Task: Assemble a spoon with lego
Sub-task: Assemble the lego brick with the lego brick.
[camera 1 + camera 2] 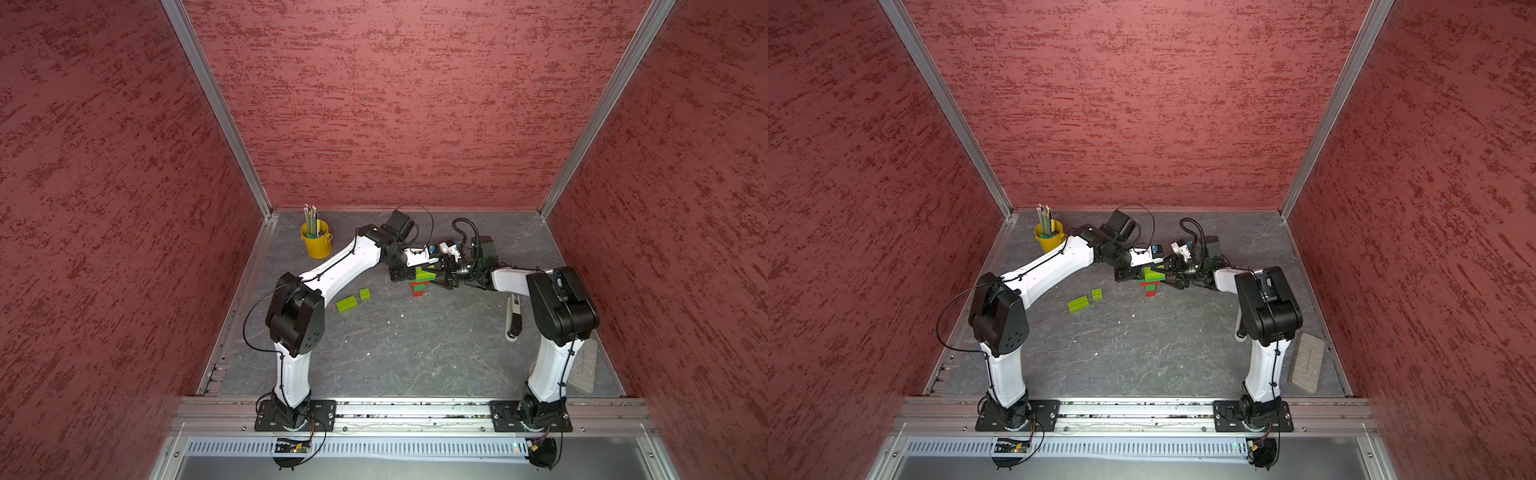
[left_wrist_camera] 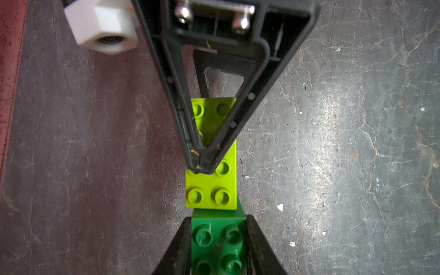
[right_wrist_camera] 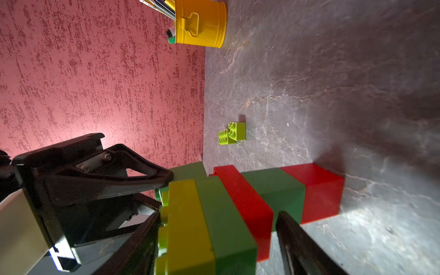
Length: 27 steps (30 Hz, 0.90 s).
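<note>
The spoon (image 1: 420,282) stands upright on its red handle end (image 3: 321,190), with green, a wider red and dark green above and a lime brick (image 2: 212,183) on top. My left gripper (image 2: 218,238) is shut on the dark green brick (image 2: 217,240) where it sticks out from under the lime one. My right gripper (image 3: 216,214) is closing on the head from the other side. Its upper finger (image 2: 238,114) is over the lime studs and its lower finger (image 3: 292,238) faces the wide red brick's underside. Two loose lime lego bricks, an oblong (image 1: 347,304) and a square (image 1: 365,294), lie left of the spoon.
A yellow bucket (image 1: 316,243) with pencils stands at the back left, behind the left arm. A white-and-black oblong tool (image 1: 514,316) lies by the right arm's elbow. A grey block (image 1: 1307,368) lies at the front right. Red walls close three sides.
</note>
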Motion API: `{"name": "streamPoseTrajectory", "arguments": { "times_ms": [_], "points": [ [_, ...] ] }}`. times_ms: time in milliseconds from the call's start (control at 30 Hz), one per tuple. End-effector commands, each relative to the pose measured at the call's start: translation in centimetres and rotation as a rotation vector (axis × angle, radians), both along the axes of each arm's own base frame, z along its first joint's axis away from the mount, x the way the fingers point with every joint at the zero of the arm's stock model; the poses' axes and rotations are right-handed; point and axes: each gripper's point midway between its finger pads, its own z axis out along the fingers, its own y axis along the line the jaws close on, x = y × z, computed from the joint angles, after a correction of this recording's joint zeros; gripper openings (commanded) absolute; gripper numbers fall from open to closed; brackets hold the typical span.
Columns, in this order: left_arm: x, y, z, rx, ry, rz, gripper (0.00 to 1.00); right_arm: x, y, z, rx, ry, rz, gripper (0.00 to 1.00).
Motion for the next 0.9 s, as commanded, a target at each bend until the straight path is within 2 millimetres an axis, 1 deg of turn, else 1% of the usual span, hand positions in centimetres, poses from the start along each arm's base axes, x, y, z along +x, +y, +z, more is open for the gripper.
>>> {"name": "streamPoseTrajectory", "arguments": {
  "times_ms": [0, 133, 367, 433, 500, 600, 733, 867],
  "points": [
    [-0.1, -0.8, -0.2, -0.013, 0.017, -0.013, 0.23, 0.2, 0.5, 0.1, 0.008, -0.010, 0.012, 0.76],
    [-0.2, -1.0, -1.1, 0.005, 0.014, -0.013, 0.23, 0.1, 0.5, 0.0, 0.009, -0.005, 0.014, 0.76],
    [-0.6, -1.2, -2.4, 0.045, 0.064, -0.031, 0.22, 0.1, 0.6, 0.0, 0.010, -0.007, 0.018, 0.76],
    [-0.4, -1.0, -2.6, 0.064, 0.071, -0.021, 0.21, 0.1, 0.5, 0.0, 0.011, -0.008, 0.018, 0.76],
    [0.3, -0.7, -2.8, 0.096, 0.064, 0.014, 0.20, 0.0, 0.6, 0.1, 0.011, -0.009, 0.021, 0.75],
    [0.6, -0.6, -2.7, 0.104, 0.056, 0.024, 0.19, 0.0, 0.6, 0.0, 0.013, -0.008, 0.023, 0.75],
    [-0.2, -1.2, -2.5, 0.062, 0.079, -0.011, 0.20, 0.0, 0.6, 0.0, 0.013, -0.006, 0.024, 0.75],
    [-0.4, -1.1, -3.3, 0.084, 0.105, -0.001, 0.20, 0.0, 0.6, 0.0, 0.013, -0.005, 0.023, 0.75]
  ]
}}
